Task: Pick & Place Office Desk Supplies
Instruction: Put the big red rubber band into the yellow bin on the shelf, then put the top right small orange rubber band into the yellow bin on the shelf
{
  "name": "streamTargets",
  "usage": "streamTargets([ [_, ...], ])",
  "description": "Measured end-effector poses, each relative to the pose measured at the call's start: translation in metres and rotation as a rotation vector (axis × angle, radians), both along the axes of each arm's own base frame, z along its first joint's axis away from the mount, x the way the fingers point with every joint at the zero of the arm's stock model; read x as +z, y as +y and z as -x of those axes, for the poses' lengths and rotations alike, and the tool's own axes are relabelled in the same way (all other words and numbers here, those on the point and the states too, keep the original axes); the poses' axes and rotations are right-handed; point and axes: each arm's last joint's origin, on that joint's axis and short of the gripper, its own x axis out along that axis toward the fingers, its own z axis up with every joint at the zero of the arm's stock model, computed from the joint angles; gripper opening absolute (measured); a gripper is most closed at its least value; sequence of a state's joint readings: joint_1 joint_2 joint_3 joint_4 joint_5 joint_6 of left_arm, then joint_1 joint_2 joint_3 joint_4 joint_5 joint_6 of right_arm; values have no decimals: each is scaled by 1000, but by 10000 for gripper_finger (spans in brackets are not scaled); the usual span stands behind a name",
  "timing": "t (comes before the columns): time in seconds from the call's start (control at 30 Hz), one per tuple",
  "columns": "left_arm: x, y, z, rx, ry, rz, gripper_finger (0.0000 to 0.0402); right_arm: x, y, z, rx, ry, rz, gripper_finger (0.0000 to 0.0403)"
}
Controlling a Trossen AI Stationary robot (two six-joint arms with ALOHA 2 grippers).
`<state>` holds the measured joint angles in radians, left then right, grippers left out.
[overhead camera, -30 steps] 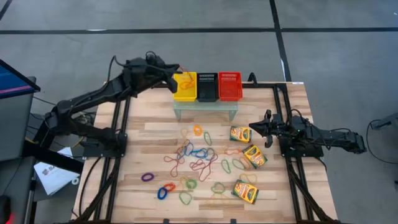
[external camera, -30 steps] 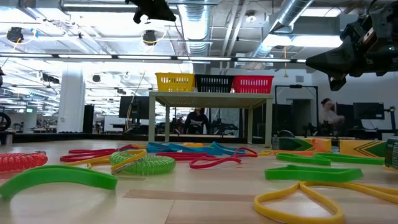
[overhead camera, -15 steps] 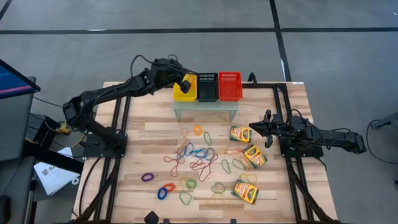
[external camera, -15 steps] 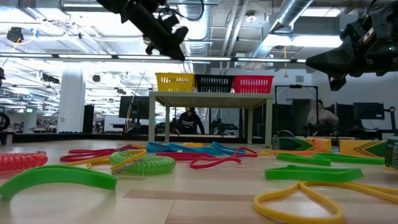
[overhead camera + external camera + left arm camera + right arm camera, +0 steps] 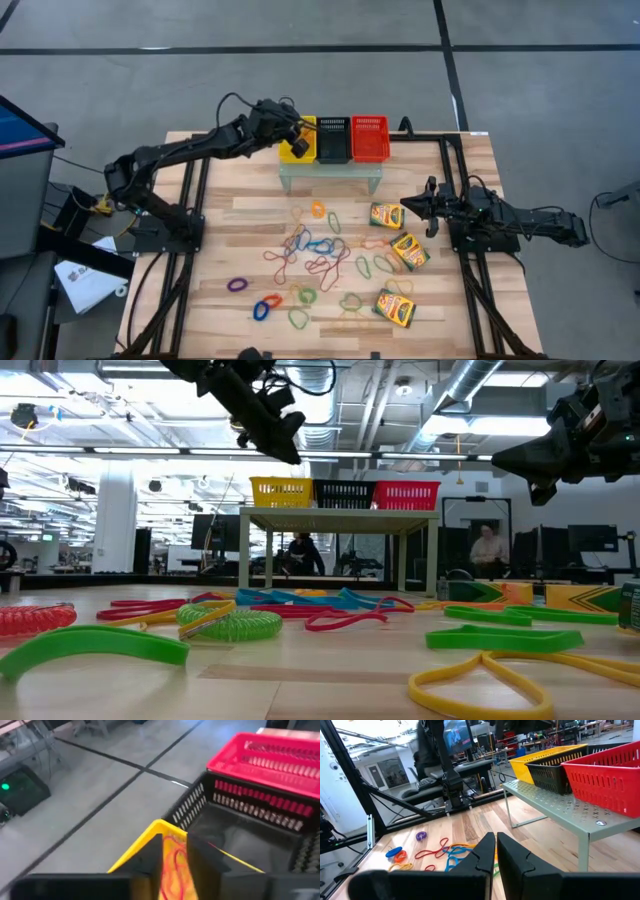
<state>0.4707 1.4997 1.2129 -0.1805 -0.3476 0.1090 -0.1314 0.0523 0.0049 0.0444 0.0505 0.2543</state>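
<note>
Left hand (image 5: 297,135) over yellow basket (image 5: 150,842), fingers slightly parted, dropping red-orange bands (image 5: 175,867). Next: fetch another from mid-tabletop. Right hand (image 5: 428,207) pressed together, right edge.

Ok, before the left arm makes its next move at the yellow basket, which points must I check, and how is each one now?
1. Left gripper over yellow basket: ok.
2. Fingers parted for release: ok, a gap shows.
3. Rubber bands fully free of the fingers: cannot tell.
4. Right gripper waiting, shut, beside the crayon boxes: ok.
5. Table cleared of loose bands: not ok, many remain.
</note>
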Motion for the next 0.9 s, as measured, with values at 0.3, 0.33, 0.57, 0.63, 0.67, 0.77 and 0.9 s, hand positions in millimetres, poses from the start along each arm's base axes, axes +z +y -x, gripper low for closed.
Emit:
streamTargets([
  [0.3, 16, -27, 5, -11, -34, 5, 248, 0, 0, 0, 0, 0, 0, 17],
  [0.33, 18, -32, 7, -17, -37, 15, 256, 0, 0, 0, 0, 0, 0, 17],
  [0.57, 31, -85, 17, -140, -5, 56, 258, 0, 0, 0, 0, 0, 0, 17],
  [0.63, 31, -103, 18, -203, 3, 106, 253, 0, 0, 0, 0, -1, 0, 17],
  [0.67, 29, -112, 18, -238, 8, 134, 251, 0, 0, 0, 0, 0, 0, 17],
  [0.77, 22, -139, 16, -320, 67, 184, 247, 0, 0, 0, 0, 0, 0, 17],
  [0.9, 7, -169, 13, -392, 130, 234, 246, 0, 0, 0, -1, 0, 0, 17],
])
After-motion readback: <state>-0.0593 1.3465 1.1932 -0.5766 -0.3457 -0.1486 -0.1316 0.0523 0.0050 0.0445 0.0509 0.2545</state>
